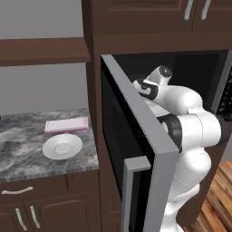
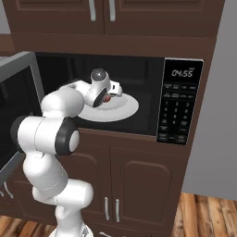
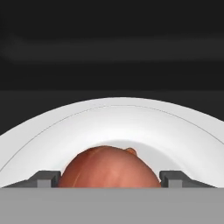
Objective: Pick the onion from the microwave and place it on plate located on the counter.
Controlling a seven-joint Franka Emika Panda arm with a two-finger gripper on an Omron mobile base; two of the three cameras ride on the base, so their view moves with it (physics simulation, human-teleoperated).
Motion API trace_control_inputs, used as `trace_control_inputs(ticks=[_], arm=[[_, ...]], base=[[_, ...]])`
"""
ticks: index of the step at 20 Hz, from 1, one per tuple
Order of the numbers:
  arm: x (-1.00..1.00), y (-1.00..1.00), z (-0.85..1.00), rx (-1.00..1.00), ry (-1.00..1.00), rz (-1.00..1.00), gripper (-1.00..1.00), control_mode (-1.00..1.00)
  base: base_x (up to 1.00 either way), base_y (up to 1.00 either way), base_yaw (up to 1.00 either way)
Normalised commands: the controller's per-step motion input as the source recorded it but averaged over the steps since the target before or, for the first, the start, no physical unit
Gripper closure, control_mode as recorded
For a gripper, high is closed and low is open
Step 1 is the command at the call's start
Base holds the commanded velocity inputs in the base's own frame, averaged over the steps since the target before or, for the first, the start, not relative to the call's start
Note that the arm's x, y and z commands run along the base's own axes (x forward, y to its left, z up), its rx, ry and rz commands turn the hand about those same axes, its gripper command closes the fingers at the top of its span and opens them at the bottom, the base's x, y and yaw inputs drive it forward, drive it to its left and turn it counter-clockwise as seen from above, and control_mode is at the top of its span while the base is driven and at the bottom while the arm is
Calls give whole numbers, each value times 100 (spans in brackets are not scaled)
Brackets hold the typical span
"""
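Note:
The onion (image 3: pixel 109 168), a reddish-brown ball, rests on a wide white dish (image 3: pixel 113 122) inside the black cavity of the microwave (image 2: pixel 143 69). My gripper (image 3: pixel 109 179) reaches into the cavity, and its two dark fingertips (image 3: pixel 43 179) press against the onion's left and right sides. In the right base view the onion (image 2: pixel 107 98) peeks out red just past the hand. The microwave door (image 1: pixel 136 149) hangs wide open to the left. The small white plate (image 1: pixel 62 146) lies on the grey marbled counter (image 1: pixel 22 136), left of the door.
A flat pink-and-white item (image 1: pixel 66 124) lies just behind the plate. The keypad panel (image 2: pixel 178 106) stands right of the cavity. A brown wall shelf (image 1: pixel 43 50) hangs above the counter. The open door stands between the cavity and the counter.

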Motion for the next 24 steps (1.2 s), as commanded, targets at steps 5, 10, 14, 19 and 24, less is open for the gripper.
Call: trace_control_inputs(ticks=[5,10,14,19,24], arm=[[0,0,0,0,0,0,100,-100],[-7,-3,0,0,-8,0,100,-100],[-52,-16,0,2,-25,0,100,-100],[-51,-17,5,8,-30,0,100,-100],[-38,-12,65,2,-3,-1,100,-100]], base=[[0,0,0],[0,0,0],[0,0,0],[0,0,0],[0,0,0]])
